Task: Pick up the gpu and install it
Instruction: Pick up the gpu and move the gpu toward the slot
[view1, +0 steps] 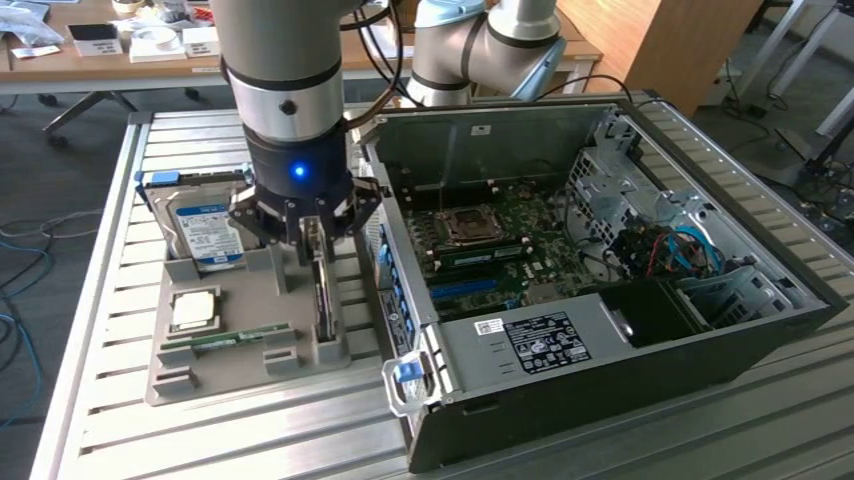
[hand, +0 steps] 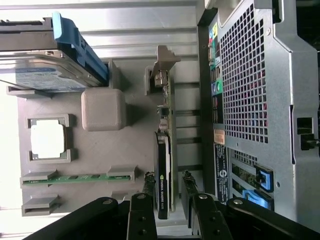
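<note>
Item: the gpu (view1: 324, 308) - a thin dark circuit-board card with a black cooler and a silver metal bracket at one end. It is standing on edge in a slot of the grey moulded parts tray (view1: 247, 368), just beside the open black computer case (view1: 601, 375).

Risks, as I am judging them: the card is narrow and upright, so a closing grip that is sitting off-centre could be tipping it in its slot or pinching the cooler rather than the board. A lift that is not going straight up could be dragging the bracket against the tray's post. The case wall is close alongside, so a swing could be clipping it.

Gripper (view1: 314, 245): it is hanging directly over the card with its jaws part open - one black finger (hand: 148, 182) on each side of the board, a gap showing on both sides, nothing held.
</note>
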